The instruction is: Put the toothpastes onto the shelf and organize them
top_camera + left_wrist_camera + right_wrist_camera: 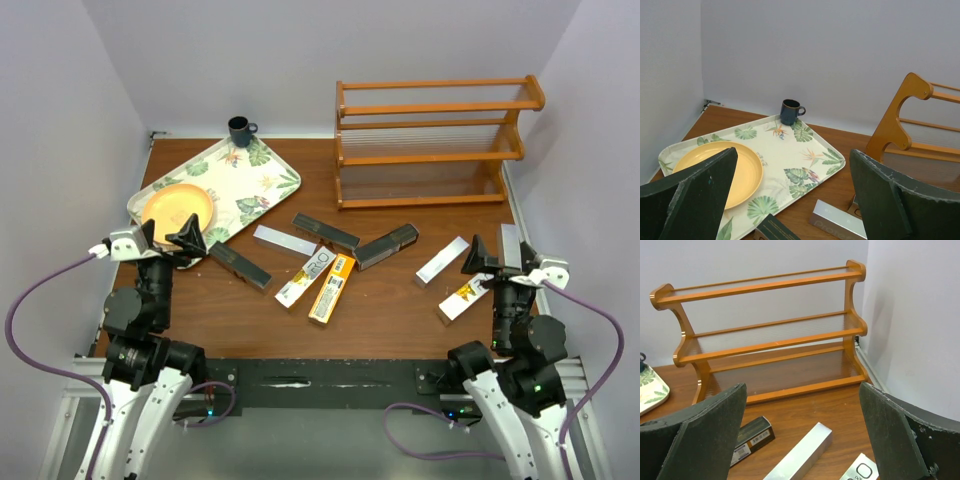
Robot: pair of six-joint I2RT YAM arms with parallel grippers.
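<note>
Nothing shelved yet, both tools idle.
Wide open, empty, parked near bases ready for a first pick: left tool [167, 238], right tool [497, 254]; toothpastes [331, 288] lie scattered on the counter [400, 305], short of the bare shelf [430, 157].

Bright, even, diffuse light fills all three views. Soft, short shadows lie beneath the shelf [430, 157] on the table [400, 310]. Focus is crisp in overhead and wrist views alike.
</note>
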